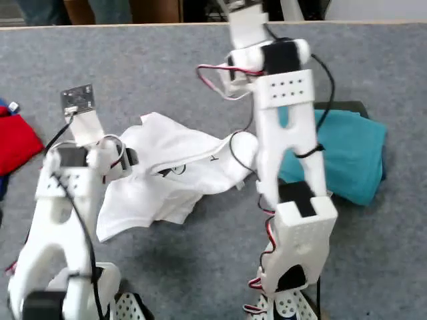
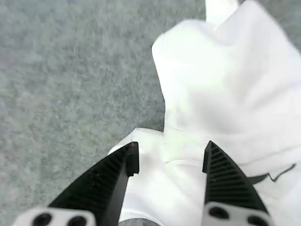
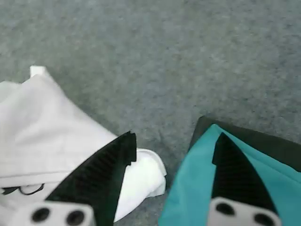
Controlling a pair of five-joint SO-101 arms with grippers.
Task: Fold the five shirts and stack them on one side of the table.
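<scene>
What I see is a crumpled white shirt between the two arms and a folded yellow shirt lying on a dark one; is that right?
Not quite: the folded shirt is teal, not yellow, as the high view shows. The rest holds: the white shirt is crumpled, and the teal one lies on a dark shirt.

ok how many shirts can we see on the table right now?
4: a crumpled white shirt mid-table, a folded teal shirt on the right atop a dark shirt, a red shirt at the left edge. A blue sliver beside it may be a fifth.
</scene>
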